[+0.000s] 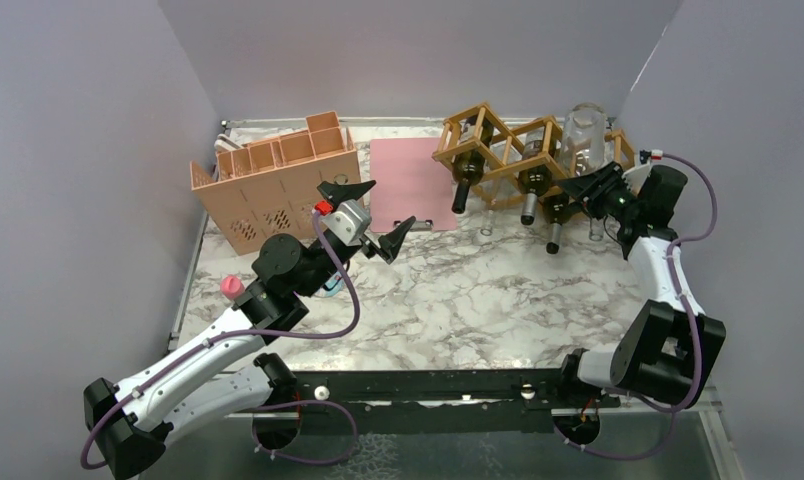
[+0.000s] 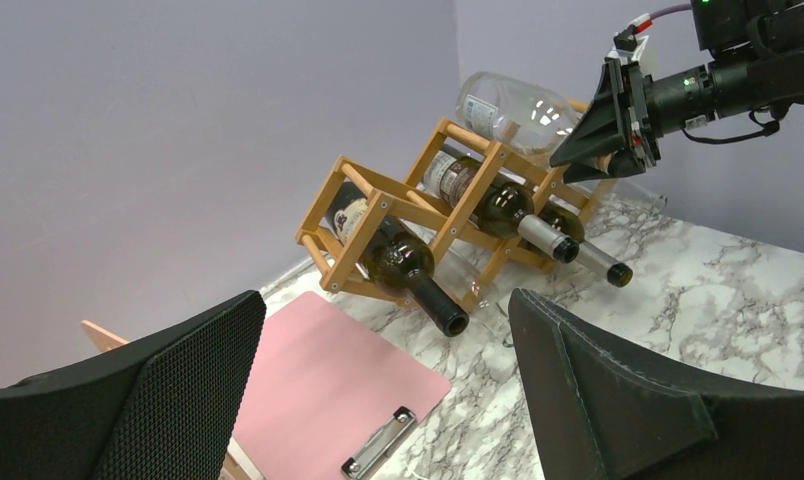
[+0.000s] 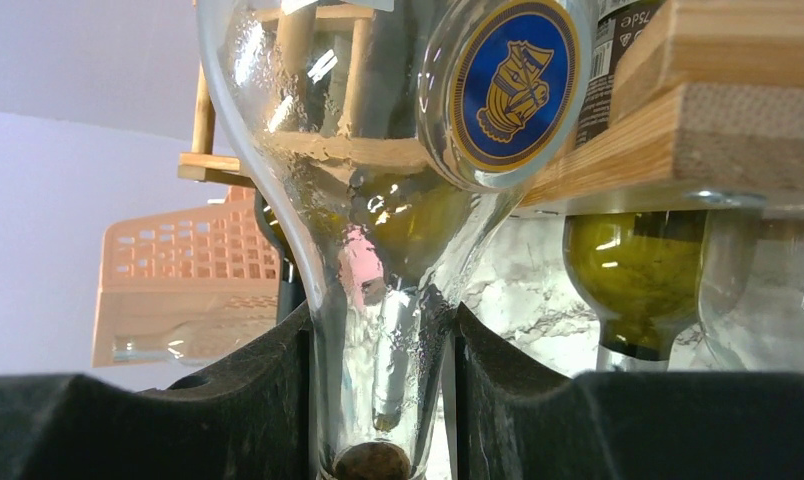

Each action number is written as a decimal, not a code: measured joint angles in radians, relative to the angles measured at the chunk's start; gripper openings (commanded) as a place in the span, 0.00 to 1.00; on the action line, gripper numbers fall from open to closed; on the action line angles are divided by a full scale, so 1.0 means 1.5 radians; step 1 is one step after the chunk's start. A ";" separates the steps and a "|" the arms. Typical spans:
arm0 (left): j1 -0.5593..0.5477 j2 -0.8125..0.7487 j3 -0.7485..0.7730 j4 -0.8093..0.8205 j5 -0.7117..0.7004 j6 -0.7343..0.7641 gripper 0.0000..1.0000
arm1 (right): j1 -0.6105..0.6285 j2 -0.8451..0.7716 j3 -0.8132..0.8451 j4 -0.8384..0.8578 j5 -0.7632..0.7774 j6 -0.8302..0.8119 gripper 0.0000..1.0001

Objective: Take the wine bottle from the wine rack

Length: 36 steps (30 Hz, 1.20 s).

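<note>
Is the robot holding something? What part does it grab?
Yes. The right gripper is shut on the clear glass bottle, pinching its thin neck between both fingers. The left gripper is open and holds nothing.

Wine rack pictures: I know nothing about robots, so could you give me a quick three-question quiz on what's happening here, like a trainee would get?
1. How many dark bottles lie in the wooden rack?
2. The right jaws are clamped on: A) a dark bottle, B) the neck of the clear bottle, C) the rack.
3. True or false: the left jaws hold a bottle.
Key: 1) three; 2) B; 3) false, they stand wide open and empty.
</note>
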<state>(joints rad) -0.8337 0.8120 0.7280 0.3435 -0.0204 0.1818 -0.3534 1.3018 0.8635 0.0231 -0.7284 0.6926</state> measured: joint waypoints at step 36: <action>-0.003 0.001 0.000 0.000 0.001 -0.001 0.99 | -0.004 -0.067 -0.006 -0.022 -0.072 0.057 0.26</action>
<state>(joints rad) -0.8383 0.8127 0.7280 0.3435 -0.0196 0.1806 -0.3592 1.2018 0.8543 -0.0097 -0.8360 0.7776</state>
